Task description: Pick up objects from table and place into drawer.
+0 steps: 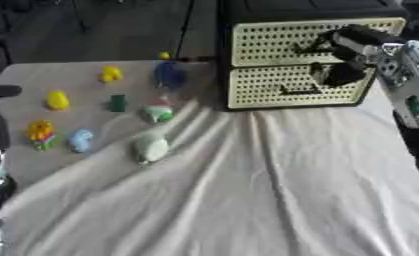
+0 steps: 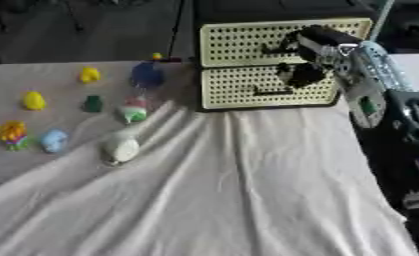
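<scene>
The right hand (image 1: pixel 342 60) hovers at the front of the closed drawer unit (image 1: pixel 274 82); its fingers are open. Small toys (image 1: pixel 151 147) lie left of it, untouched. Opening a drawer likely comes next.

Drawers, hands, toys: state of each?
Upper drawer: closed.
Lower drawer: closed.
Right hand: at the drawer fronts, fingers open; grip on a handle unclear.
Left hand: at the left edge of the view.
Toys: on the cloth, untouched.
</scene>
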